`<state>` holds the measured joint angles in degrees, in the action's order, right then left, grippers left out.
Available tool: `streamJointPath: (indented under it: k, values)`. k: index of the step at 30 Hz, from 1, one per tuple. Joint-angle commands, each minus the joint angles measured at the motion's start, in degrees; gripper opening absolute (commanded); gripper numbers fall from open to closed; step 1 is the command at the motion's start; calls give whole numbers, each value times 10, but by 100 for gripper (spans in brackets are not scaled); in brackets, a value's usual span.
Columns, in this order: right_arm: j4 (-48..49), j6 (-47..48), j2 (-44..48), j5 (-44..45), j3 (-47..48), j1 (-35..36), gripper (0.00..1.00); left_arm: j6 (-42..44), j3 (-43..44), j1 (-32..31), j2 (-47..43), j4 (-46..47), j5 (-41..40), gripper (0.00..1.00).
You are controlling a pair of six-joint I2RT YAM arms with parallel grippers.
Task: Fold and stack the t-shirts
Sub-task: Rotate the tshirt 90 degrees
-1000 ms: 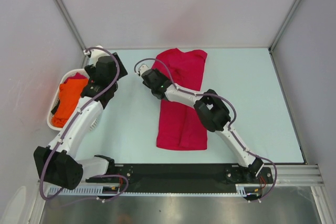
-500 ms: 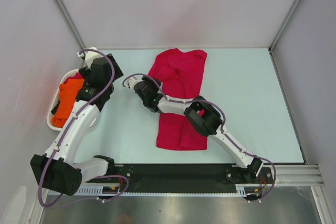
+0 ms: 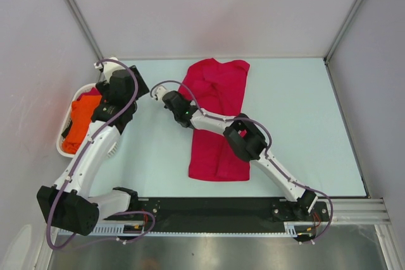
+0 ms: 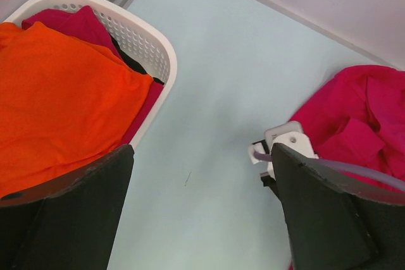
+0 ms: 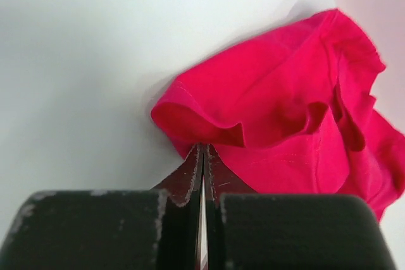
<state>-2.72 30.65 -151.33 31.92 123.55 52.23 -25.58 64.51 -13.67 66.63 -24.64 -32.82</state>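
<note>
red shirt (image 3: pixel 218 143): flat on table (image 3: pixel 304 124), centre, lying lengthwise away from the arm bases. Looks part-folded along its length, collar end far.
basket (image 4: pixel 158 49): white, at table's left edge. Orange shirt (image 4: pixel 57 93) is heaped in it, w/ some more red cloth under it.
R claw (image 5: pixel 202 153): shut tight. Tips look nipped on a thin fold at the red shirt's far-left edge, prob. the sleeve. Cloth puckers up toward the tips.
L claw (image 4: pixel 202 175): wide open, nothing in it. Sits by the basket's far end, facing bare table betw. basket and red shirt.
feel: both shirts prob. light, soft, limp. No shape of their own, so they'll drape & drag, and a thin edge can slip out of a small nip.
where to grip, red: hem or sleeve seam, where doubled cloth gives more bite. Take corners for a fold, one per claw.
where to grip, orange: pinch a top ridge of the heap, lift clear of the rim before spreading.
risk: a one-point pull prob. bunches the cloth rather than folding it.
</note>
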Motion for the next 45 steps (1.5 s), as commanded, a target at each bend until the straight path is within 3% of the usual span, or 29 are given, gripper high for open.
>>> streamJointPath:
  k: [1,6,14,19,20,23,28,32,38,44,45]
  values:
    - [13,-75,81,-25,-27,-31,0,-6,21,7,-11,1,-8,96]
    - [54,-130,139,-41,-81,-61,0,-17,19,8,-29,-7,-44,96]
    - [129,-218,228,-105,-165,-103,0,-18,-3,9,-36,-1,-37,96]
    - [98,-178,207,-116,-139,-103,2,-23,-6,8,-22,-1,-21,96]
    - [84,-165,200,-136,-119,-101,13,-23,-6,8,-21,-1,-20,97]
    - [34,-101,170,-137,-91,-84,27,-25,-3,9,-16,-5,-21,97]
    - [9,-37,147,-132,-88,-52,39,-22,7,12,-12,-15,-27,98]
    - [-37,-1,122,-133,-59,-30,42,-22,9,15,-12,-19,-26,98]
    - [-75,-2,94,-161,-29,-23,55,-23,4,15,-11,-19,-22,98]
    - [-102,1,40,-154,28,-21,59,-23,5,16,-9,-20,-18,99]
    - [-102,2,37,-149,31,-21,65,-23,5,16,-9,-21,-17,99]
